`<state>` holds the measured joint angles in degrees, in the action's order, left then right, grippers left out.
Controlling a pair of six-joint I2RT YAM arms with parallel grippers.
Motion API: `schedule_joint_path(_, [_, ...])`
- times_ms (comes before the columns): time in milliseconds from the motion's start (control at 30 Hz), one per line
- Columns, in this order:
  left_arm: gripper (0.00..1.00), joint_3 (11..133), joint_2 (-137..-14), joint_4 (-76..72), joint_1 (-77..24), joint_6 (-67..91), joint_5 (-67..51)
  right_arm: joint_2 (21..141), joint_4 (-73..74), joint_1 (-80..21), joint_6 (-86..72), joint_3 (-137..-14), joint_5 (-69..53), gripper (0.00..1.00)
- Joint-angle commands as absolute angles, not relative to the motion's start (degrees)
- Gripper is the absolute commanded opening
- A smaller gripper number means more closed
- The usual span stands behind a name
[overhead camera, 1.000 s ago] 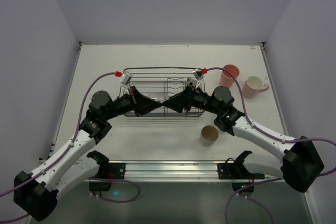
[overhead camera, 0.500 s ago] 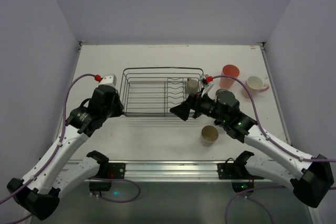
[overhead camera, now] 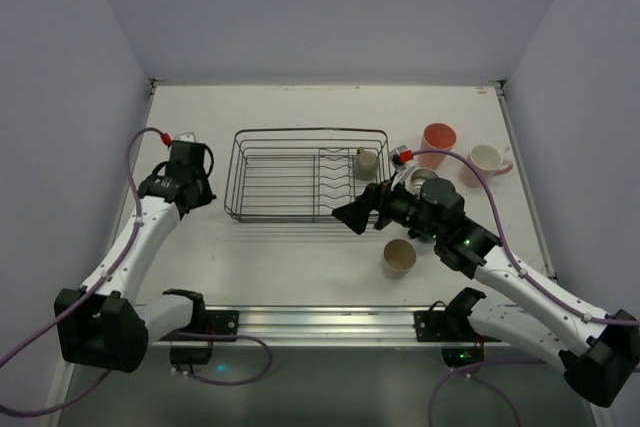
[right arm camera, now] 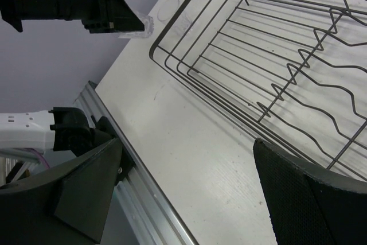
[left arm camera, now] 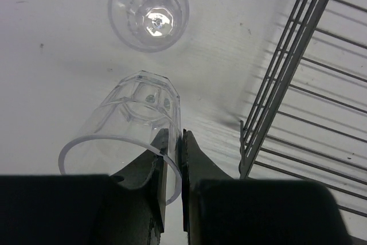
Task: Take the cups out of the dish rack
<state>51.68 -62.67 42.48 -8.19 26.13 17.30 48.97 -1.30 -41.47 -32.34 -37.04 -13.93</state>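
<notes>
While left pincer (left arm camera: 174,137) is clenched on the wall of a clear glass (left arm camera: 123,136), one finger inside the rim and one outside, right pincer (overhead camera: 352,215) is released, jaws spread wide with nothing between them.

Clear glass has its mouth toward the left wrist camera and its base pointing away at the counter (left arm camera: 51,73). Can't tell if the base touches the counter. Second clear glass (left arm camera: 149,7) stands upright on the counter just beyond the left pincer's tips, apart from the held one.

Dish rack (overhead camera: 300,175) sits to the right of left pincer, near but apart. Its wire edge runs down the right side of the left wrist view. Left pincer is outside the rack, off its left end.

Right pincer hovers by the rack's near right corner, just outside the near rail, pointing across toward the rack's left end. Right wrist view shows the rack's floor wires and wavy dividers ahead of it and to its right.

Small grey-olive cup (overhead camera: 368,162) stands inside the rack at the far right end, beyond right pincer and apart from it. Tan cup (overhead camera: 398,258) stands on the counter behind right pincer, toward the arm bases, close beside the right forearm.

Coral-pink tumbler (overhead camera: 438,139) and pale pink handled mug (overhead camera: 485,160) stand on the counter outside the rack, to the right of right pincer and farther back. They are side by side, tumbler nearer the rack, mug handle pointing right.
</notes>
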Motion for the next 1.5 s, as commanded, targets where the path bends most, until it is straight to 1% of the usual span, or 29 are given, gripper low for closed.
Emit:
schedule_joint_path(0, [0.05, 50.3, -67.0, 37.9, -7.5, 24.7, 14.7, 48.0, -0.9, -41.5, -31.0, -38.3, -12.0, 0.99])
schedule_joint_path(33, [0.07, 49.3, -67.6, 37.3, -7.5, 24.8, 14.1, 48.1, -0.4, -41.4, -30.9, -38.4, -10.9, 0.99])
schedule_joint_path(300, [0.09, 47.1, -73.4, 34.6, -6.6, 24.4, 12.1, 48.4, 1.1, -41.5, -30.1, -38.8, -8.5, 0.99])
schedule_joint_path(333, [0.12, 46.8, -73.8, 34.5, -6.5, 24.3, 12.1, 48.6, 1.1, -41.4, -30.1, -38.8, -8.4, 0.99])
schedule_joint_path(433, [0.18, 46.5, -75.7, 33.2, -5.8, 24.0, 9.9, 49.0, 1.1, -41.5, -30.0, -38.9, -8.1, 0.99])
schedule_joint_path(667, [0.26, 46.5, -76.6, 31.7, -4.8, 22.2, 10.5, 51.0, 1.3, -41.4, -29.2, -39.3, -5.0, 0.99])
schedule_joint_path(733, [0.30, 46.5, -76.2, 31.3, -4.7, 21.8, 10.8, 52.6, 2.2, -41.4, -28.7, -40.1, -3.5, 0.99])
schedule_joint_path(900, [0.34, 45.4, -72.3, 30.4, -4.7, 22.1, 10.0, 54.7, 4.6, -41.1, -27.7, -43.0, -0.5, 0.99])
schedule_joint_path(967, [0.35, 45.8, -68.3, 30.4, -4.8, 22.6, 8.8, 56.3, 6.7, -41.0, -27.2, -44.2, 1.4, 0.95])
schedule_joint_path(1000, [0.36, 46.1, -66.6, 30.4, -4.8, 22.8, 6.7, 57.3, 7.5, -41.0, -26.4, -45.9, 4.0, 0.90])
schedule_joint_path(1100, [0.39, 47.8, -60.1, 30.3, -4.8, 22.7, 3.4, 62.0, 12.2, -40.5, -25.2, -49.8, 9.8, 0.83])
schedule_joint_path(1167, [0.43, 49.0, -55.9, 30.1, -4.9, 22.2, 1.9, 64.4, 14.4, -40.2, -24.9, -51.5, 12.4, 0.78])
schedule_joint_path(1200, [0.44, 49.3, -54.6, 29.7, -4.9, 22.0, 0.8, 66.7, 14.9, -39.6, -24.4, -52.8, 14.3, 0.74])
schedule_joint_path(1233, [0.47, 49.7, -51.9, 29.5, -4.9, 21.6, 0.3, 67.8, 15.8, -39.1, -24.3, -53.5, 15.1, 0.68])
schedule_joint_path(1333, [0.52, 48.3, -46.2, 25.9, -4.9, 21.0, -5.1, 73.1, 18.4, -37.4, -22.7, -57.4, 18.9, 0.59])
schedule_joint_path(1467, [0.59, 45.4, -41.0, 20.1, -5.3, 19.7, -14.3, 80.6, 22.4, -35.2, -17.6, -63.9, 21.0, 0.55])
